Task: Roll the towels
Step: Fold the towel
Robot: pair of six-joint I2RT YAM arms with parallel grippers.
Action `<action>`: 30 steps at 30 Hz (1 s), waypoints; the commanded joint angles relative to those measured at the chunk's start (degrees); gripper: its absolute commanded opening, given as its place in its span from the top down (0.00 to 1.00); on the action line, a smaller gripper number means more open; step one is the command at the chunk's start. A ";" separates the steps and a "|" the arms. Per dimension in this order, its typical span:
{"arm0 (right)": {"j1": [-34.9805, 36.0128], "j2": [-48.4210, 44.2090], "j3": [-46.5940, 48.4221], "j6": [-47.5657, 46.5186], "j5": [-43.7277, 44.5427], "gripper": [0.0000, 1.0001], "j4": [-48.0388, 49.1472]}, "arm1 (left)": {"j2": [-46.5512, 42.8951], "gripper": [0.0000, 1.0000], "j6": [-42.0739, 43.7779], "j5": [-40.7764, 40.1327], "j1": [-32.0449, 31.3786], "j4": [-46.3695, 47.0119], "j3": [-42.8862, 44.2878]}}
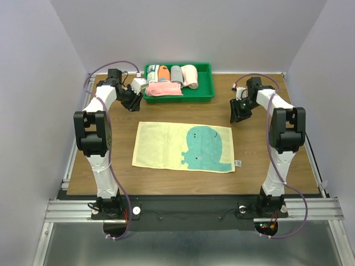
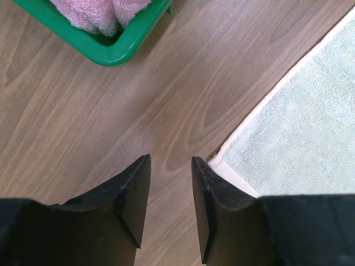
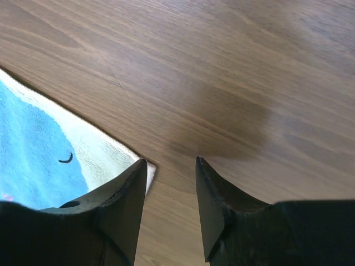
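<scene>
Teal-and-yellow towel (image 1: 183,147) spread flat, left gripper (image 2: 171,160) parted and empty, right gripper (image 3: 171,162) likewise

Right gripper (image 3: 171,160) at 6 o'clock, its two dark fingers parted with only bare wood between them. Towel (image 3: 33,149) at 8 o'clock, lying flat on the wooden table (image 3: 222,55): blue field, pale border, small curved dark mark (image 3: 66,159). Its corner ends just beside the 7 o'clock fingertip. A soft shadow (image 3: 233,127) lies right of centre.

We saw a nappy cloth towel (image 1: 166,145), a matt wood-grain table (image 1: 249,144), and a glossy plastic tray (image 1: 188,98) at twelve o'clock.
</scene>
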 commanded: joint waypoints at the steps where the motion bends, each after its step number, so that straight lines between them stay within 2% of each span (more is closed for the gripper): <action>1: 1.53 -0.19 -0.81 1.18 -0.72 0.54 1.50 | -0.16 0.53 -0.84 -0.23 -0.12 1.23 -0.18; 5: 2.58 -0.28 -2.31 1.54 -1.17 0.54 1.76 | 0.81 0.52 -0.49 -0.94 -0.04 0.97 -0.26; 9: 3.29 -0.10 -3.80 1.80 0.23 0.55 2.03 | 0.90 0.47 -0.49 -0.94 -0.12 1.58 -0.88; 15: 4.52 -1.06 -6.26 1.54 -0.19 0.65 2.03 | 1.07 0.47 -0.31 -1.03 -0.12 2.02 -2.02; 28: 5.49 -2.65 -9.34 1.01 2.17 0.69 1.94 | 1.60 0.46 -0.58 -1.73 -1.18 3.69 -5.10; 30: 5.49 -3.09 -9.78 0.49 2.96 0.76 2.03 | 1.69 0.46 -0.58 -1.73 -1.26 3.87 -5.18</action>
